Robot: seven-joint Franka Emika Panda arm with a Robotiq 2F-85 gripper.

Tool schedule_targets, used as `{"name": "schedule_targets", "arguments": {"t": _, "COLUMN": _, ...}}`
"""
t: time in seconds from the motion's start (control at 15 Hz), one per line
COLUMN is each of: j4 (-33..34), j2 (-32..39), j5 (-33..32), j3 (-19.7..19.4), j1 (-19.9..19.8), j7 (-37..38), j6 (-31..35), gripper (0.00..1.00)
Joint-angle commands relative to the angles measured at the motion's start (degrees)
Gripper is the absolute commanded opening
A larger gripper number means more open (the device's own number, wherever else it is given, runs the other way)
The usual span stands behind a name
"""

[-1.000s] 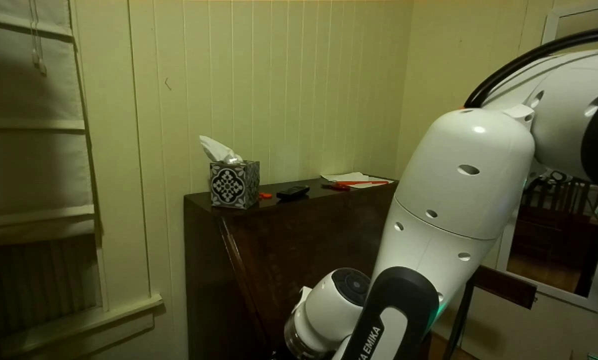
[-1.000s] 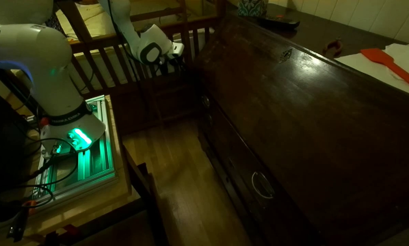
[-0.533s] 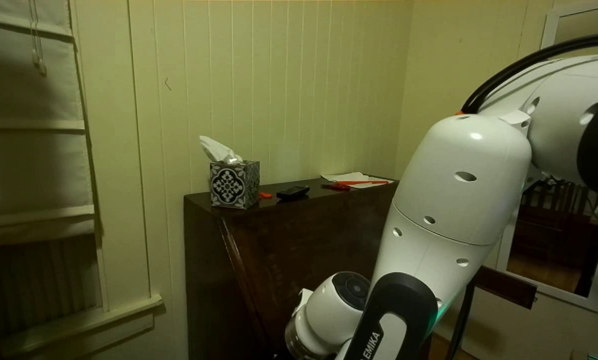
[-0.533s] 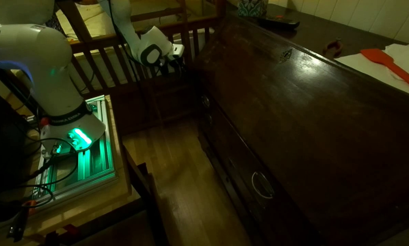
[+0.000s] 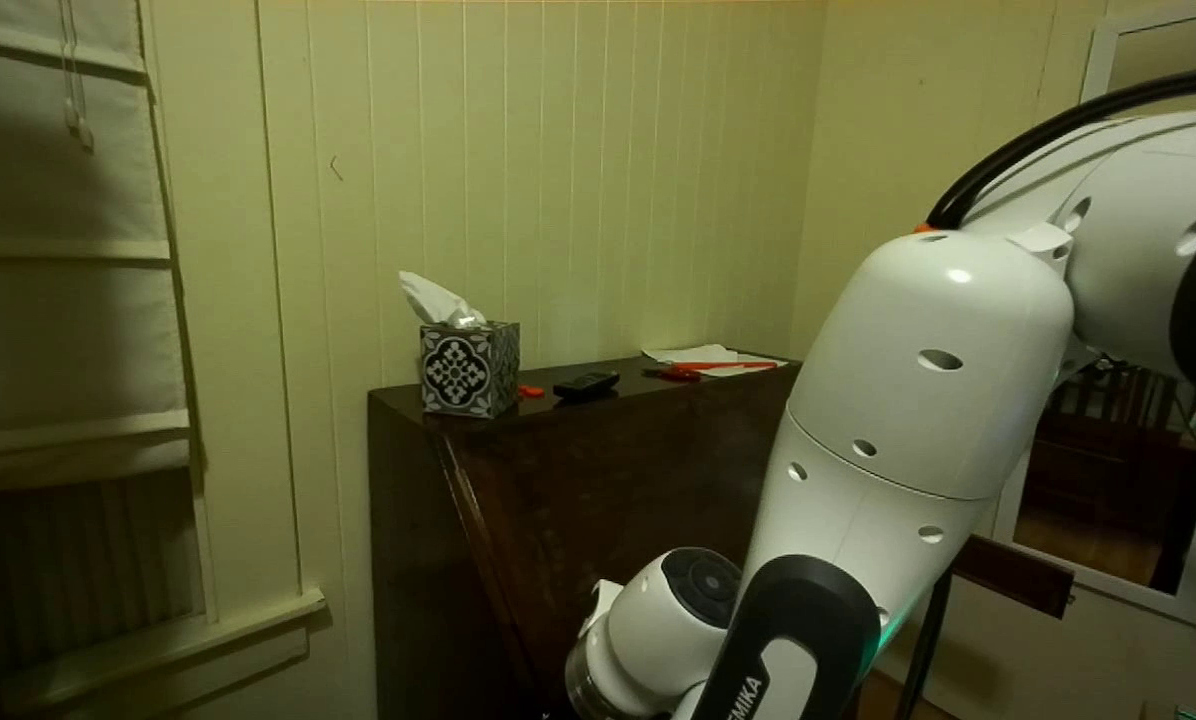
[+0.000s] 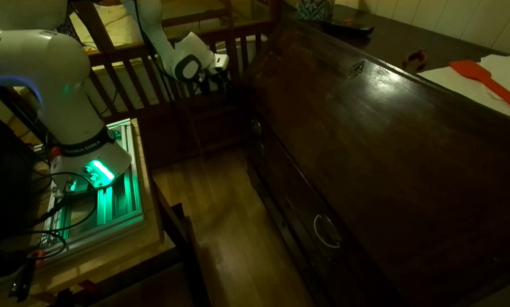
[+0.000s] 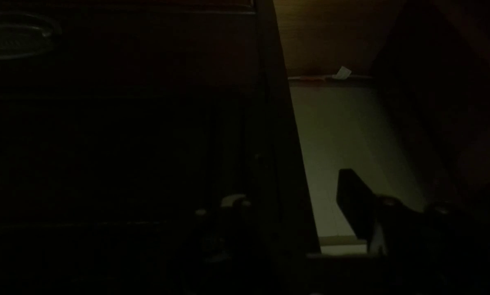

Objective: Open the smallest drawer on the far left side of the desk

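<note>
A: so where's the worktop (image 5: 598,470) in all this?

B: up against the panelled wall (image 5: 608,180), dark wood, sloped front. An exterior view shows oval handles (image 6: 327,230) below the slope. Wrist view gets a drawer front (image 7: 155,49) with one handle on it, upper left. Is that the smallest one? can't tell, way too dark.

A: and the claw (image 7: 294,192)?

B: near the tissue box (image 5: 468,370) end. Fingers (image 7: 353,205) are spread with a fair gap, dark edge (image 7: 288,164) showing through it. Can't tell if either touches wood.

A: what's on top?

B: tissue box, an orange bit (image 5: 530,391) just beside it, then a remote (image 5: 586,385), then a red spatula (image 6: 485,81) lying on white paper (image 6: 442,83).

A: and further out?

B: arm (image 5: 928,370) reaching in from the front, wood floor (image 6: 233,238) between the worktop and its base (image 6: 88,157), green light (image 6: 103,170) glowing on that.
</note>
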Motion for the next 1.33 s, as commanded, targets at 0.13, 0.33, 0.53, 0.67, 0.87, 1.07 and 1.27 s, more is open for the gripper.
{"name": "schedule_targets", "arguments": {"t": 0.13, "j4": 0.6, "j2": 0.8, "j5": 2.2, "j3": -0.4, "j1": 0.0, "j7": -0.3, "j6": 1.7, "gripper": 0.43}}
{"name": "schedule_targets", "arguments": {"t": 0.33, "j4": 0.2, "j2": 0.4, "j5": 2.0, "j3": -0.8, "j1": 0.4, "j7": 1.5, "j6": 1.3, "gripper": 0.49}}
{"name": "schedule_targets", "arguments": {"t": 0.53, "j4": 0.0, "j2": 0.2, "j5": 2.5, "j3": -1.6, "j1": 1.3, "j7": 2.3, "j6": 0.3, "gripper": 0.54}}
{"name": "schedule_targets", "arguments": {"t": 0.67, "j4": -0.1, "j2": -0.3, "j5": 2.4, "j3": -1.0, "j1": 1.0, "j7": 3.1, "j6": -0.1, "gripper": 0.62}}
{"name": "schedule_targets", "arguments": {"t": 0.87, "j4": -0.3, "j2": -0.5, "j5": 2.8, "j3": -1.0, "j1": 1.3, "j7": 4.2, "j6": -0.4, "gripper": 0.50}}
{"name": "schedule_targets", "arguments": {"t": 1.07, "j4": -0.8, "j2": -0.8, "j5": 3.4, "j3": -1.3, "j1": 1.6, "j7": 4.9, "j6": -0.1, "gripper": 0.45}}
{"name": "schedule_targets", "arguments": {"t": 1.27, "j4": -1.3, "j2": -1.0, "j5": 4.3, "j3": -2.1, "j1": 2.4, "j7": 5.0, "j6": -0.2, "gripper": 0.48}}
